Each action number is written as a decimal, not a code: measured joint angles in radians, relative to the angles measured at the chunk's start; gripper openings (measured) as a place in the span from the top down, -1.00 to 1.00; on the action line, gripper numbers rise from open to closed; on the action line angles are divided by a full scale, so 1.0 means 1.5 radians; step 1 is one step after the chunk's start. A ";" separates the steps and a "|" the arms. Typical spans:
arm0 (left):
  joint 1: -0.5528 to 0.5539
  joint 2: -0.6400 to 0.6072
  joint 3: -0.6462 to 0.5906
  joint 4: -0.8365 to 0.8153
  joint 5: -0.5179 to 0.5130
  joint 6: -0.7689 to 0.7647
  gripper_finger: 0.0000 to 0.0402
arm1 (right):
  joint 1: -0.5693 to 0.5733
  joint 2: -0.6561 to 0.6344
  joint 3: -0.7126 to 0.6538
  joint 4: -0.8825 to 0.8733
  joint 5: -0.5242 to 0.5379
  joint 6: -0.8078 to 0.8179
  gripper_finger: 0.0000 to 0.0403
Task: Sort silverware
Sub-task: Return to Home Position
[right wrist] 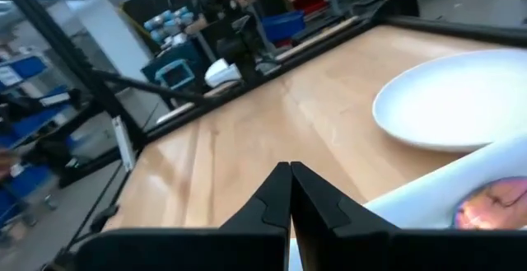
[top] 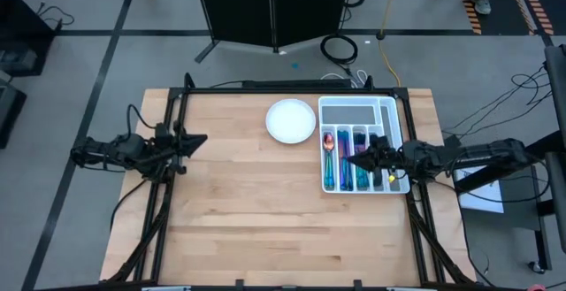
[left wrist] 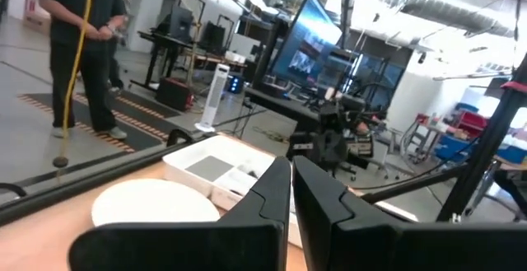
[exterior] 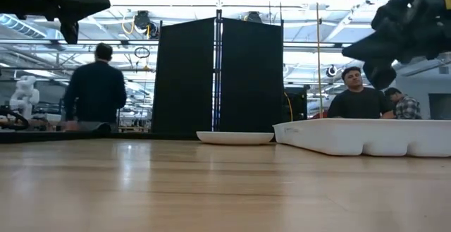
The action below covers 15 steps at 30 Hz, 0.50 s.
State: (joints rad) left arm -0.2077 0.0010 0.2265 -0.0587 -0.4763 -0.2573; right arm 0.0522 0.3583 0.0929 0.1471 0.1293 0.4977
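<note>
The silverware [top: 340,160] lies in the long compartments of the white tray [top: 386,105], shimmering blue, teal and pink. A pink spoon bowl [right wrist: 492,200] shows past the tray's rim in the right wrist view. My right gripper [top: 347,158] is shut and empty, and hovers above the tray's compartments, pointing toward the table's left. It hangs well above the tray in the low view [exterior: 384,45]. My left gripper [top: 202,138] is shut and empty, raised over the table's left part and pointing right.
A round white plate [top: 291,120] sits on the table just left of the tray, near the far edge. Bare wooden table [top: 265,220] spreads across the middle and near side. Beyond the far edge stand a black panel [exterior: 218,77] and people.
</note>
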 joint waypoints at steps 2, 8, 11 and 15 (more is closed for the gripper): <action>0.000 0.000 -0.006 0.011 0.011 0.000 0.92 | -0.013 -0.006 -0.012 0.002 -0.029 -0.002 1.00; 0.000 0.000 -0.023 0.017 0.024 -0.004 0.92 | -0.027 -0.024 -0.036 -0.014 -0.053 -0.046 1.00; 0.000 0.000 -0.036 0.013 0.035 0.000 0.92 | -0.027 -0.027 -0.051 -0.025 -0.053 -0.053 1.00; 0.000 0.000 -0.056 0.016 0.036 0.000 0.92 | -0.027 -0.027 -0.053 -0.078 -0.041 -0.054 1.00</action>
State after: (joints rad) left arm -0.2080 0.0010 0.1422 -0.0345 -0.4228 -0.2566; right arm 0.0121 0.3179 0.0131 0.0297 0.0681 0.4160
